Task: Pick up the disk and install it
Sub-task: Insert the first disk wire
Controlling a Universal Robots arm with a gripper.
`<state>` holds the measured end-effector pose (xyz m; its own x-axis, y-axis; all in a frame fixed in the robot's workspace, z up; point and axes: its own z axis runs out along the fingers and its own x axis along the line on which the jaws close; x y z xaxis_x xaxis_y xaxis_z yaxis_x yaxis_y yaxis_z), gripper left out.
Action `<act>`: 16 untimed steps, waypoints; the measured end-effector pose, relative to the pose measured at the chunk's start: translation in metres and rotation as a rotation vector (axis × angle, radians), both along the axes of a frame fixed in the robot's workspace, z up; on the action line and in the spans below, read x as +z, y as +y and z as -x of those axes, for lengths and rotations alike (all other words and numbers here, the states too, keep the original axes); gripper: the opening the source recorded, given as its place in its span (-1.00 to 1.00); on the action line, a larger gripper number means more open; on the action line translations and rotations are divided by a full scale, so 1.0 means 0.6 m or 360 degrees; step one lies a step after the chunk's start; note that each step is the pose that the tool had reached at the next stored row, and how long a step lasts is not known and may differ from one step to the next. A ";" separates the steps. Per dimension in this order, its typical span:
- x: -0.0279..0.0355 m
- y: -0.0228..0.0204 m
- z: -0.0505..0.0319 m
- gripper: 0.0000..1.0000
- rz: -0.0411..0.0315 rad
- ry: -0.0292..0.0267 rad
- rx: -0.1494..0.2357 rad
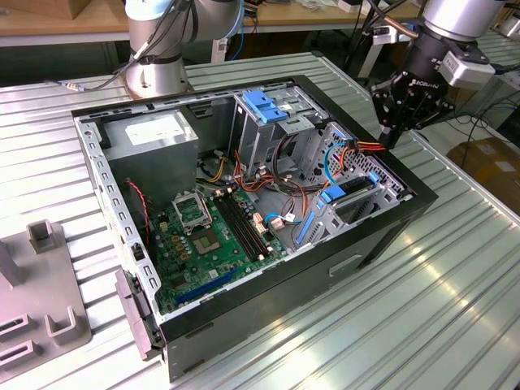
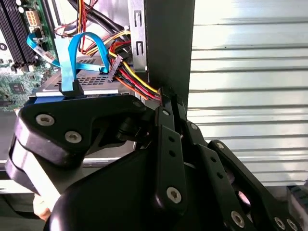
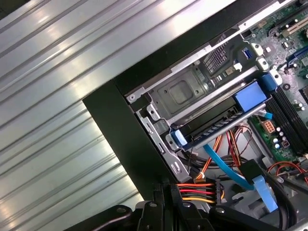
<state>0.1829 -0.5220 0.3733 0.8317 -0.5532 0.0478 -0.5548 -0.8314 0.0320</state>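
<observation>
Tool (image 1: 392,140) noted above the case (image 1: 366,244) edge, tips drawn together beside the coloured power wires (image 3: 192,188); a hold on them cannot be confirmed. One disk (image 3: 216,126) is seated flat in its bay, below the tool and toward the exterior view's left. Its long axis is judged parallel to the table (image 1: 422,309) ridges. One tool counted.

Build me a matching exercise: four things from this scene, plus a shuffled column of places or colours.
1 disk
2 power supply
3 circuit board
4 gripper

A green, flat inside the case
B black, over the case's rim at the exterior view's right
C grey box, white label
D blue-edged, slotted in beside the coloured wires

Pairs: 1-D, 2-C, 3-A, 4-B
</observation>
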 end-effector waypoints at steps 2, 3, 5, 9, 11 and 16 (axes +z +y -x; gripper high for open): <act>0.000 0.0000 0.000 -0.67 0.0000 0.00000 -0.0045; 0.000 0.0000 0.000 -0.67 0.0000 0.00000 -0.0067; 0.000 0.0000 0.000 -0.67 0.0000 0.00000 -0.0106; 0.000 0.0000 0.000 -0.67 0.0000 0.00000 -0.0128; 0.000 0.0000 0.000 -0.67 0.0000 0.00000 -0.0128; 0.000 0.0000 0.007 -0.67 0.0000 0.00000 -0.0129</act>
